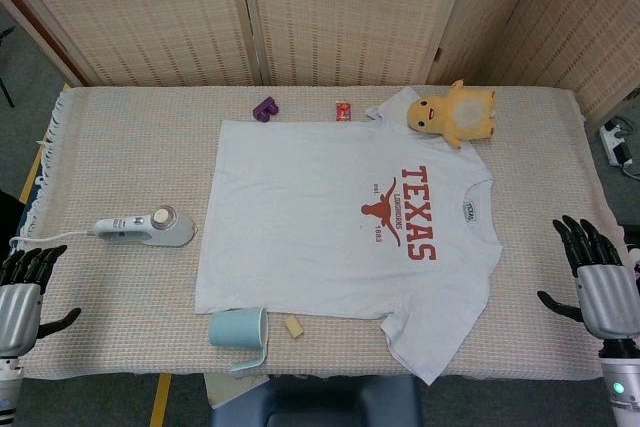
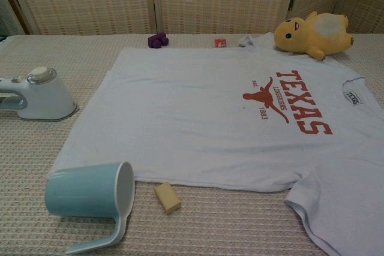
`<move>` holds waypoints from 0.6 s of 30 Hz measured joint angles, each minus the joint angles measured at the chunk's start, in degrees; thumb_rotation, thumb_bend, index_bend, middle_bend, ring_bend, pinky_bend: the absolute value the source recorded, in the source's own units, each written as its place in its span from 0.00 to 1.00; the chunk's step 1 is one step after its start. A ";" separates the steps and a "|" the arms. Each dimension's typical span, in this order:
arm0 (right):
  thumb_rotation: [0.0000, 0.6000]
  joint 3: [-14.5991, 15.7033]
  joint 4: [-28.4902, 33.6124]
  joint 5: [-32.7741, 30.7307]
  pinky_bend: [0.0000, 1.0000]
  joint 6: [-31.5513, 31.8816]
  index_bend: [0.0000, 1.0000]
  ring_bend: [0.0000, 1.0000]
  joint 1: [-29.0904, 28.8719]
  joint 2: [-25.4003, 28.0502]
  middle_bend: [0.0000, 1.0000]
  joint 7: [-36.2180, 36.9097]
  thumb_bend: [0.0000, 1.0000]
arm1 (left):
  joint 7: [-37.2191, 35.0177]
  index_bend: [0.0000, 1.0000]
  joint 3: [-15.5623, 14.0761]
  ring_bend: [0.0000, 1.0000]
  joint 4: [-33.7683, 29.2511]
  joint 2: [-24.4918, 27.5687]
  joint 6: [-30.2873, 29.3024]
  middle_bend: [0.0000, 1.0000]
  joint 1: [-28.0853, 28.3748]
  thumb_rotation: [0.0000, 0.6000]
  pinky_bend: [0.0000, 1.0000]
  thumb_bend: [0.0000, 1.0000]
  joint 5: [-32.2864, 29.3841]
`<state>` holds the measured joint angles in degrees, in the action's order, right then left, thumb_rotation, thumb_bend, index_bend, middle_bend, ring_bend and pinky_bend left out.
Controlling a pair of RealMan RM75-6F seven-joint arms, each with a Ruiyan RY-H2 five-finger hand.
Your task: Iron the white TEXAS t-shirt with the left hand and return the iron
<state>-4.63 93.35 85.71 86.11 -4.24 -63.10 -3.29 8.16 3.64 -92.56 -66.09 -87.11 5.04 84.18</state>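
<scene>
T-shirt (image 1: 330, 217) lies flat mid-frame on worktop (image 1: 130, 147) in head view, iron (image 1: 145, 228) just left of it; left hand (image 1: 22, 292) lower left and right hand (image 1: 600, 282) lower right, both spread, empty. Chest view: iron far left, blue cup (image 2: 90, 196) tipped over lower left.

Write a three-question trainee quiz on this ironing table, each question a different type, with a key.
1. True or false: the left hand already grips the white handheld iron.
2. Multiple choice: the light blue plastic mug is
A) upright on the shirt
B) on its side, off the shirt's edge
C) held by the right hand
3. Fill in: the yellow plush toy rests partly on one ____ of the white TEXAS t-shirt.

Key
1. False. The iron lies on the table, apart from that hand.
2. B. The right hand holds nothing, fingers spread.
3. sleeve
</scene>
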 measured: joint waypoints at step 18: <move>1.00 0.52 -0.12 1.66 0.13 2.07 0.00 0.02 1.06 1.43 0.06 2.28 0.01 | -3.13 0.21 0.78 0.18 0.11 1.20 -0.36 0.25 -0.08 1.00 0.15 0.12 0.01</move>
<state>-4.10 93.23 87.37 88.18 -3.19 -61.67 -1.01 5.03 4.42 -92.45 -64.89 -87.48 4.96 84.19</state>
